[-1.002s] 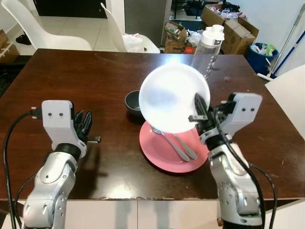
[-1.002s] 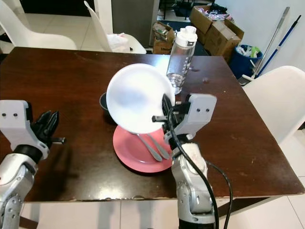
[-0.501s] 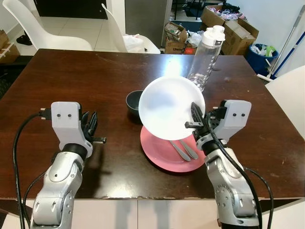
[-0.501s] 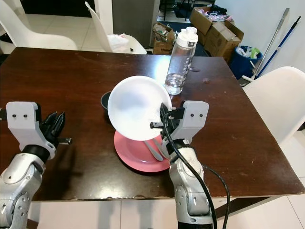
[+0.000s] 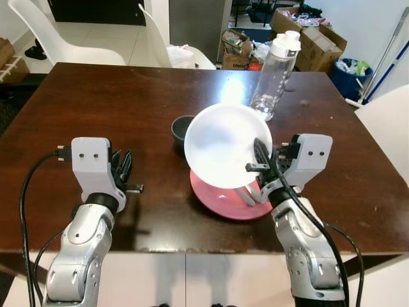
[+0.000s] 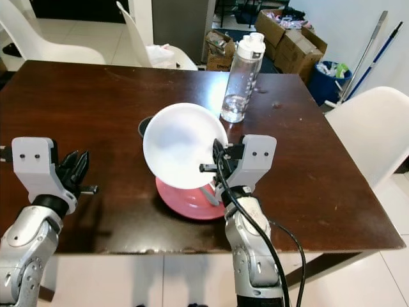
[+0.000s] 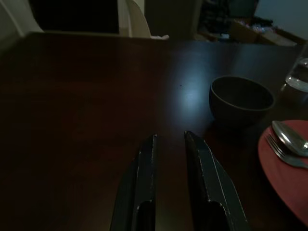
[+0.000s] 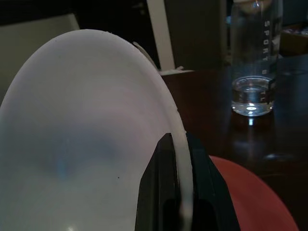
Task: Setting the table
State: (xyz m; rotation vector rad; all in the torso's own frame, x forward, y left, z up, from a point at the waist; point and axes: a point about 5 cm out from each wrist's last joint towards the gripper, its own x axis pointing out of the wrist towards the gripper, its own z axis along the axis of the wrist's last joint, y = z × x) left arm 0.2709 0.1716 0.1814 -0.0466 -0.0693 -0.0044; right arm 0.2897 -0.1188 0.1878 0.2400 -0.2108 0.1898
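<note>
My right gripper point(image 5: 258, 157) is shut on the rim of a white plate point(image 5: 223, 144), holding it tilted on edge just above a pink plate point(image 5: 220, 206) near the table's front middle. In the right wrist view the black fingers point(image 8: 161, 183) pinch the white plate point(image 8: 86, 144) edge. A spoon point(image 7: 289, 138) and a fork point(image 7: 288, 157) lie on the pink plate point(image 7: 284, 178). A dark bowl point(image 5: 181, 128) sits just behind. My left gripper point(image 5: 123, 169) hovers over bare table to the left, its fingers point(image 7: 147, 159) a narrow gap apart and holding nothing.
A clear water bottle point(image 5: 275, 67) stands behind the plates, right of centre. The dark wooden table point(image 5: 96, 109) has white chairs point(image 5: 70, 38) along its far side and one chair point(image 6: 370, 128) at the right. Cardboard boxes point(image 5: 313, 38) and a blue bin point(image 5: 350, 73) stand beyond.
My right gripper has brought the white plate lower and nearer the pink plate, which it now partly covers. The left arm has shifted slightly right. The camera has shifted a little.
</note>
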